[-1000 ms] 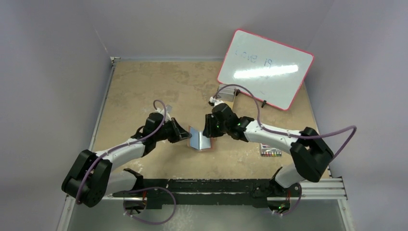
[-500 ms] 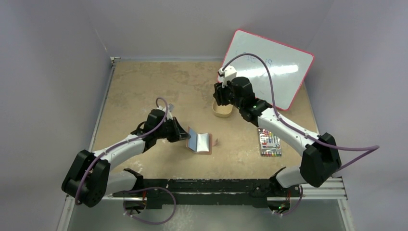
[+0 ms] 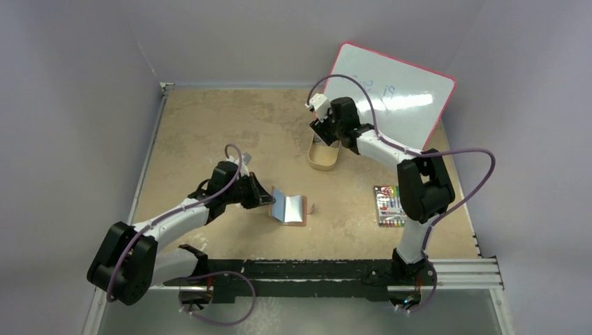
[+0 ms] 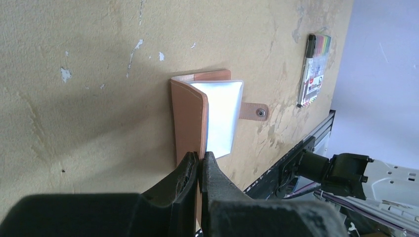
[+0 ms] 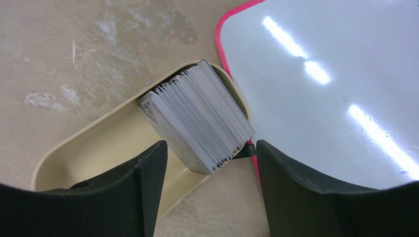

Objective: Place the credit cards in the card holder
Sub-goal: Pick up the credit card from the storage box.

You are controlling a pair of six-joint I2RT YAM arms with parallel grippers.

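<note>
The left fingers (image 4: 184, 195) are covering the card holder's (image 4: 188, 116) near edge. The right fingers (image 5: 126, 195) are blocking part of the tray (image 5: 84, 148).

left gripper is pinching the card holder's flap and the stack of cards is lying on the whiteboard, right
Not quite. The stack of cards sits in the tan tray beside the whiteboard, not on it, as the right wrist view shows. The left gripper does pinch the card holder by its flap.
</note>
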